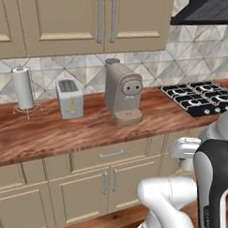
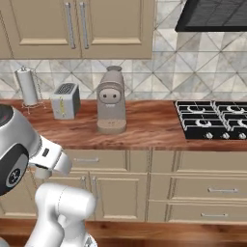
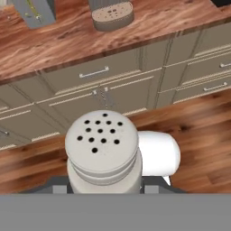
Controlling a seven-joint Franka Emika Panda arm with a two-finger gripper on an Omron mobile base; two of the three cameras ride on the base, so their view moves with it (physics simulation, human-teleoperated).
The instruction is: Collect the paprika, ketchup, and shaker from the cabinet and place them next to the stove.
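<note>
Shaker in hand, heading to the stove

Gripper clamped on the shaker, kept upright above the floor; stove sits at the counter's right end.

White Franka arm, glossy rounded links, fat cylindrical segments with smooth domed ends. In the left base view a tall upright link has a black front panel edged in white, with tiny pale lettering low on the black part, too small to read. A grey-white rounded shell sits above it and a short white cylindrical joint cap sticks out sideways. In the right base view a big grey-white domed link carries a black round joint face with a light ring in it, and a small dark slot marks the white wrist block. No cables or screws can be made out.
</note>
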